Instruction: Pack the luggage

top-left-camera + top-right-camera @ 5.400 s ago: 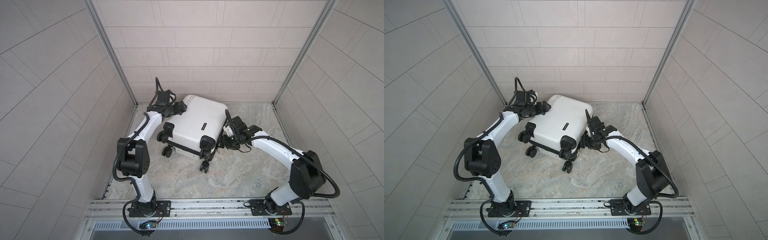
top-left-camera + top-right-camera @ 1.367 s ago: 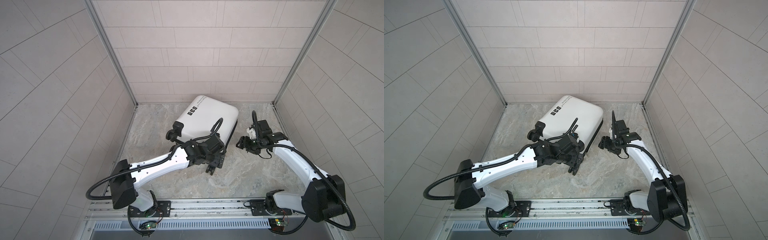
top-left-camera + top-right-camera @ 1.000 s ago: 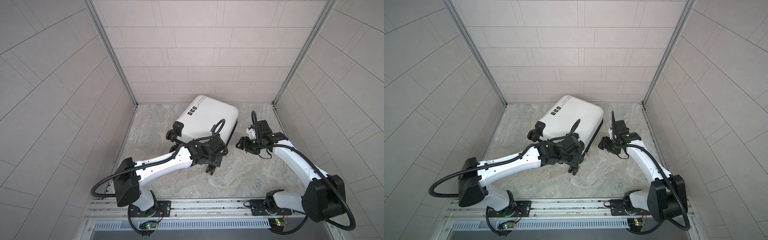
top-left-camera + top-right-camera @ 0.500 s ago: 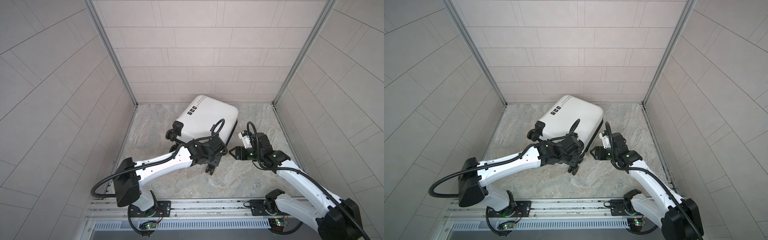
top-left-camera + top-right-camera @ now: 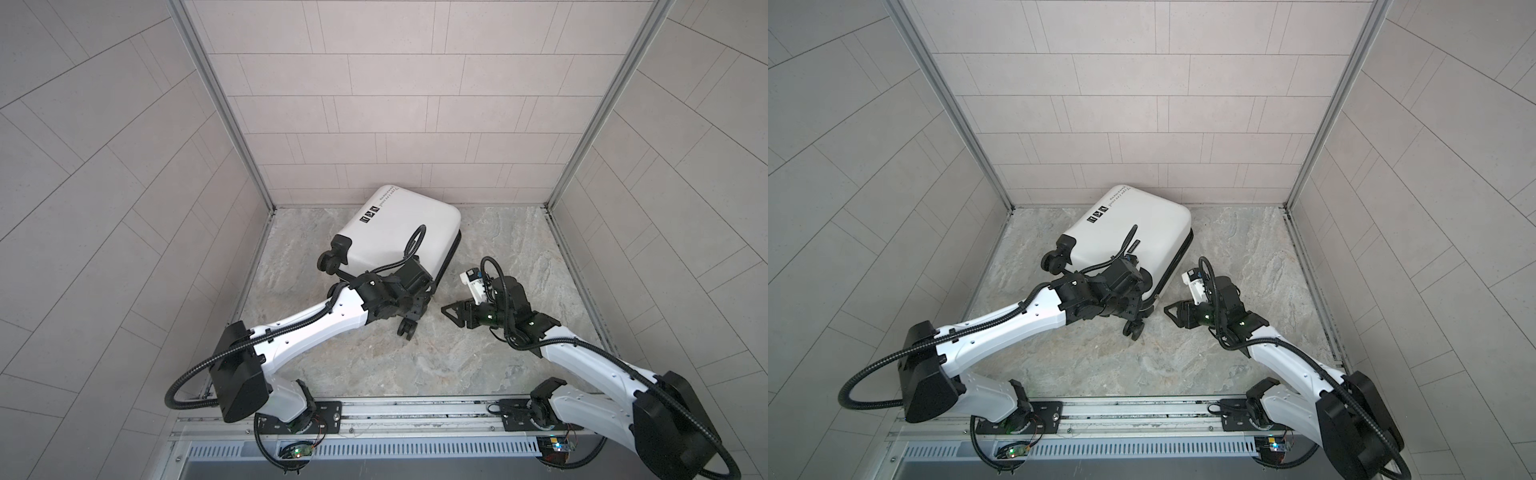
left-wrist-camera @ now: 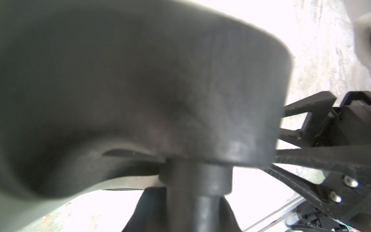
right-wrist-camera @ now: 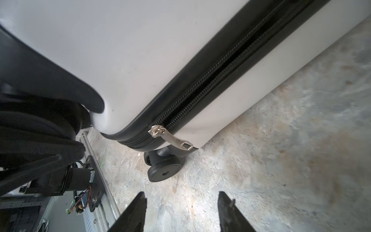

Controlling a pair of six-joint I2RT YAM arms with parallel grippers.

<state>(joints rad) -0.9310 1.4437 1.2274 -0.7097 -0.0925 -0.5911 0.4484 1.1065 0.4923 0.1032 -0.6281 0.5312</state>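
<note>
The luggage (image 5: 399,232) (image 5: 1133,237) lies shut on the stone floor near the back wall, printed face up. My left gripper (image 5: 412,313) (image 5: 1134,309) is at its near corner, shut on the black stem of a caster wheel (image 5: 405,330). In the left wrist view that stem (image 6: 200,192) fills the space between the fingers. My right gripper (image 5: 451,311) (image 7: 182,211) stands open just right of that corner with nothing in it. It faces the silver zipper pull (image 7: 170,138) and a lower wheel (image 7: 164,170).
Tiled walls close in the floor (image 5: 415,365) on three sides. A metal rail (image 5: 374,411) with both arm bases runs along the front. Another luggage wheel (image 5: 330,262) sticks out on the left side.
My right gripper has swung from beside the luggage's right side down toward its near corner. My left gripper has closed on the wheel stem. The luggage has shifted to the left over the last second.
</note>
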